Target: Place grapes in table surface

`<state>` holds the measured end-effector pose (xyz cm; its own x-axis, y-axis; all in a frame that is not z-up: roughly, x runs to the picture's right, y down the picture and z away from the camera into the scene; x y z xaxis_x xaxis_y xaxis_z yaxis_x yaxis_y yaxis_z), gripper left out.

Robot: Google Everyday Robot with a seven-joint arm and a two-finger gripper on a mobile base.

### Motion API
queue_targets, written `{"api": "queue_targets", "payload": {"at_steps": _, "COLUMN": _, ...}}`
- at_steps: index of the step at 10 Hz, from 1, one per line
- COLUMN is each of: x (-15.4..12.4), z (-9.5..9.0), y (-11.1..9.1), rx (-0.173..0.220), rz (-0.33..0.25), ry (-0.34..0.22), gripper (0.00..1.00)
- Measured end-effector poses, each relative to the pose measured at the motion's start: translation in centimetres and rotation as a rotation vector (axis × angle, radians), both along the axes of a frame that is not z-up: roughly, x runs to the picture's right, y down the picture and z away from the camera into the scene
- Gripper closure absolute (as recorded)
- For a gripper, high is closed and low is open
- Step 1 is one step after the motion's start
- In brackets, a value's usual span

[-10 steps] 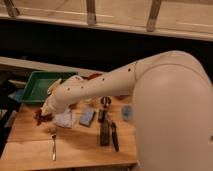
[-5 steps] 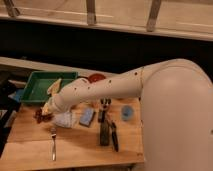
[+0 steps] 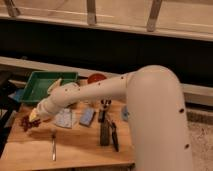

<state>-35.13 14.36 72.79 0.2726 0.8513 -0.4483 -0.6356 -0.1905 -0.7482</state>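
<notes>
The grapes (image 3: 26, 123), a dark red-purple bunch, hang at the tip of my gripper (image 3: 32, 119) over the left end of the light brown wooden table surface (image 3: 80, 150). The gripper is shut on the grapes and holds them. I cannot tell how high they are or whether they touch the wood. My white arm (image 3: 90, 95) reaches in from the right, across the table's back half.
A green tray (image 3: 40, 80) stands at the back left, with a red bowl (image 3: 96, 78) to its right. A fork (image 3: 53, 146), a white packet (image 3: 64, 119), a blue item (image 3: 87, 116) and black tools (image 3: 105, 132) lie on the table.
My gripper has moved left and slightly down with the grapes, toward the table's left edge. The other items have not moved.
</notes>
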Motion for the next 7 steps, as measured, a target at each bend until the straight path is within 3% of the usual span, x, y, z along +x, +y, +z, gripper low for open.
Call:
{"api": "queue_targets", "payload": {"at_steps": 2, "x": -2.8, "z": 0.5, "y": 2.4, "rx": -0.039, "rz": -0.084, "ry": 0.007, "gripper": 0.97}}
{"api": "queue_targets", "payload": {"at_steps": 4, "x": -3.8, "z": 2.5, "y": 5.2, "rx": -0.099, "rz": -0.154, "ry": 0.054, "gripper": 0.76}}
{"api": "queue_targets", "payload": {"at_steps": 7, "x": -3.9, "z": 3.8, "y": 7.8, "rx": -0.162, "rz": -0.191, "ry": 0.136, "gripper": 0.48}}
